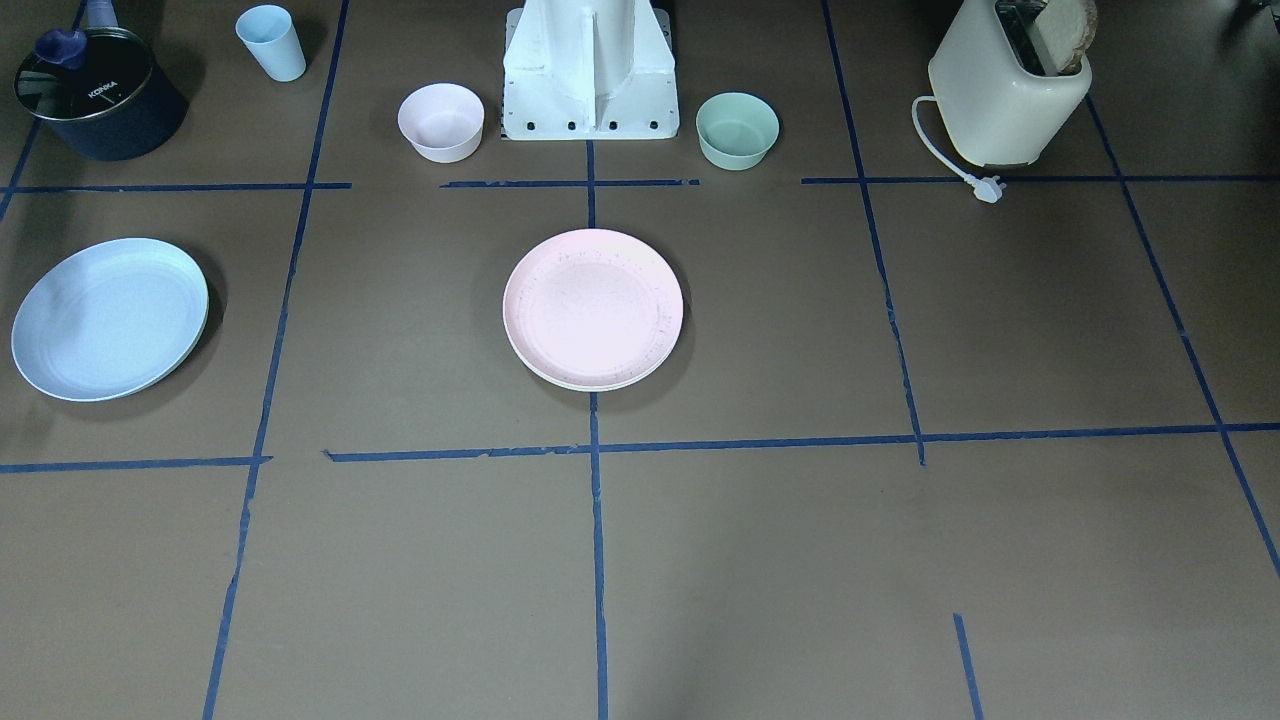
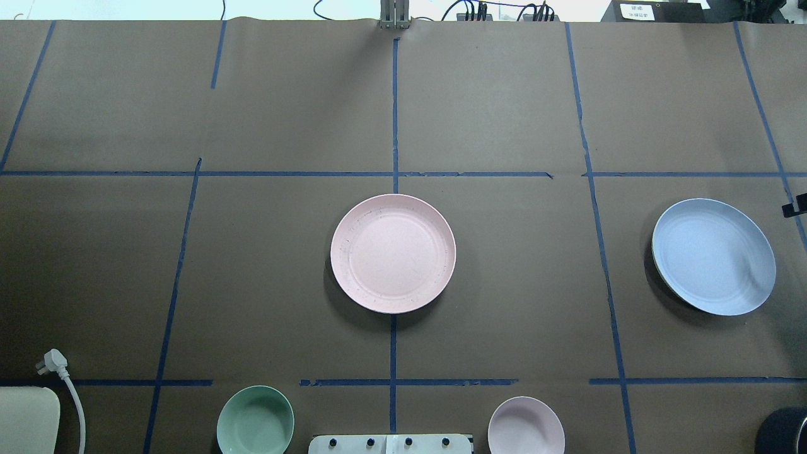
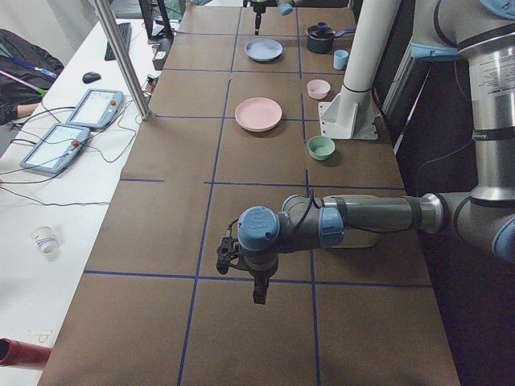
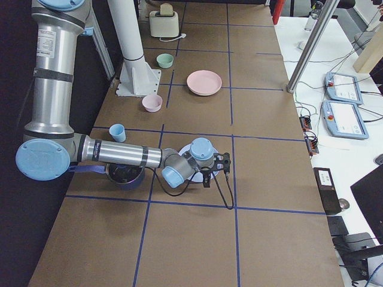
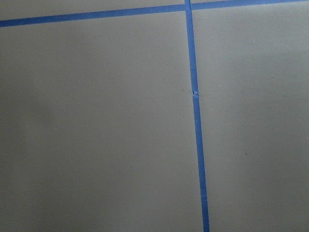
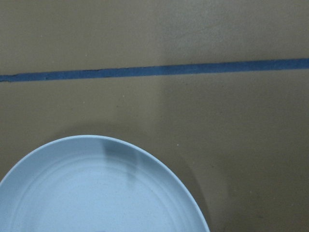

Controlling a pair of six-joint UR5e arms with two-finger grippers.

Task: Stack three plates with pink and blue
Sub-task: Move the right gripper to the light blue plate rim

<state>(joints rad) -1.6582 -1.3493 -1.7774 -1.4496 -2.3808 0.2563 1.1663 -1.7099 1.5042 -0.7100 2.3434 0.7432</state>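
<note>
Desk: brown paper under a blue tape grid.
Pink plate: centre of the desk, with a cream rim showing under its edge.
Blue plate: at my right end.
Right gripper: hangs above the blue plate's edge. It's open.
Left gripper: over bare paper, well apart from every plate, and it's open too.

The dark pot is displaying the brand word "KONKA" in white letters on its glass lid. The white label on the black box is carrying print too small to read.
</note>
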